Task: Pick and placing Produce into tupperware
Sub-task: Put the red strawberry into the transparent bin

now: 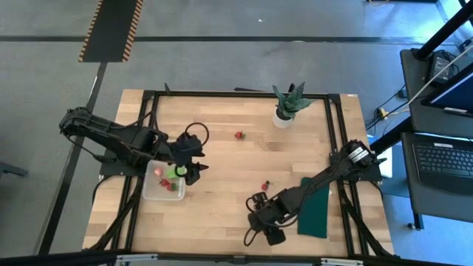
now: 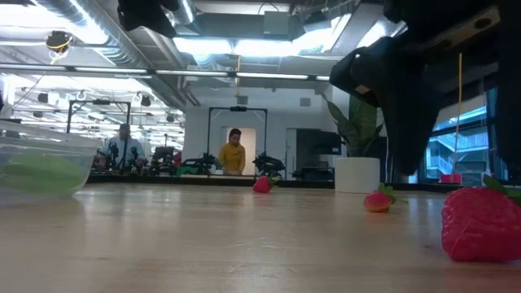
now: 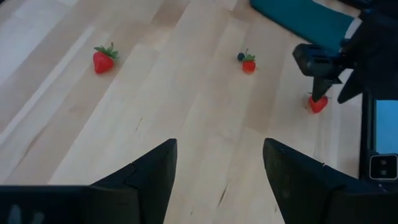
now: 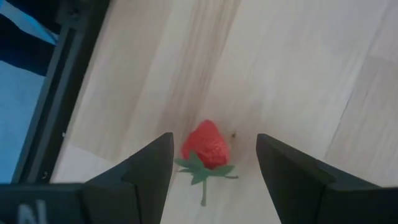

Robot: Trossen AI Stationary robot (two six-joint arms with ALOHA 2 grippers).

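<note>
The clear tupperware [image 1: 151, 193] sits on the left of the table and holds a light green leafy piece [image 1: 174, 171] and two red strawberries [image 1: 169, 185]. My left gripper [image 1: 194, 170] hovers open at its right edge. Three strawberries lie on the bare wood: one far [image 1: 239, 135], one mid-table [image 1: 265, 184] with a small dark round piece [image 3: 240, 56] beside it, and one [image 4: 207, 146] between the open fingers of my right gripper [image 4: 214, 163]. That gripper is low near the table's near edge [image 1: 259, 205], and its fingers stand apart from the berry.
A dark green cloth [image 1: 316, 210] lies under my right arm. A spiky plant in a white pot [image 1: 287, 107] stands at the far edge. Bare wood lies between the tupperware and the mid-table strawberry. People stand in the room beyond the table [image 2: 234, 153].
</note>
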